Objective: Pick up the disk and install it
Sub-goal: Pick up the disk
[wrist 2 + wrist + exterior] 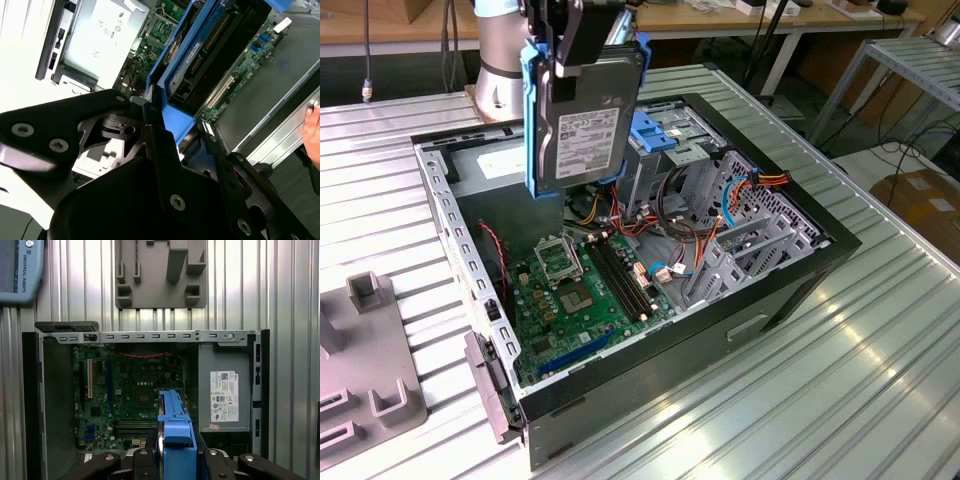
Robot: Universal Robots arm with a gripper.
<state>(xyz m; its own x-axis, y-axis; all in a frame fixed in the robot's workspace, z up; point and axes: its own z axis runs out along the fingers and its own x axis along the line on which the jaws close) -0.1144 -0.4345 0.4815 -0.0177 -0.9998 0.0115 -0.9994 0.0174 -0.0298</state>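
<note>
Clamped on the upper end of the disk (582, 130), the hand (568, 58) held it upright in the air over the open computer case (650, 385). That hold left the blue side rails free, probably so they could meet a bay. Beneath, the case held a green motherboard (575, 290), loose coloured cables (670, 235) and, just beside the disk, a grey drive cage (680, 160) capped by a blue bracket (655, 128). A power supply (222, 395) filled one corner. Farther out, the case lay lid-off on the ribbed desk (840, 370), giving access from above, near a grey holder (370, 375).
</note>
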